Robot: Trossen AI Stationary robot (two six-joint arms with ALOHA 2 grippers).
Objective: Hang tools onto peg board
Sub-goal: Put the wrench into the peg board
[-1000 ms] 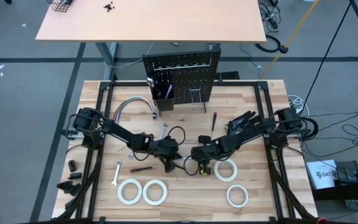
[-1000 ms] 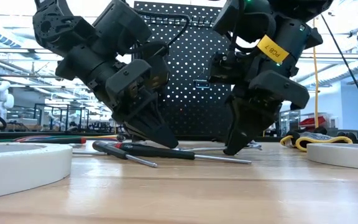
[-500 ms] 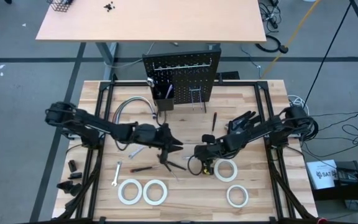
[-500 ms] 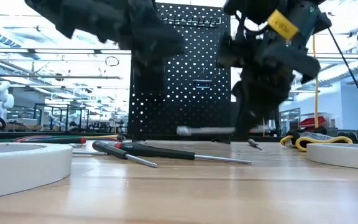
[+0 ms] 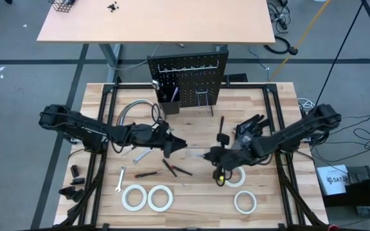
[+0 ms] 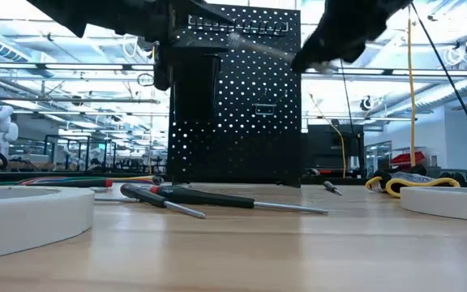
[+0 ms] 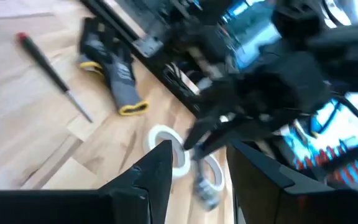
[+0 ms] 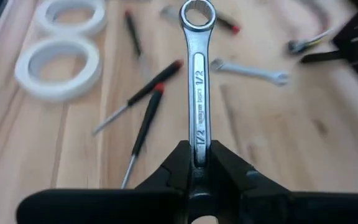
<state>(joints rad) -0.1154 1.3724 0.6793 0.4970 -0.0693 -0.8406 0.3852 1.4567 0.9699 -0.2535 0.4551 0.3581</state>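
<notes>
Silver 1/2 wrench [image 8: 196, 93] is clamped tight in your right gripper [image 8: 194, 163], lifted off the table near the middle, ring end pointing away from the fingers. Your left gripper [image 5: 175, 144] is up too, fingers spread with nothing in them. Peg board [image 5: 186, 80] stands at the table's far edge; screwdrivers [image 8: 146, 93] lie below.

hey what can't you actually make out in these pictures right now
- Left gripper: open or shut is unclear; small in the high view, smeared in the low view.
- Wrench held by the right gripper: its lower end is hidden between the fingers in the right wrist view.
- Peg board: upper corners covered by blurred arms in the low view; hooks too small in the high view.
- Tape roll: cut off by the low view's left edge.
</notes>
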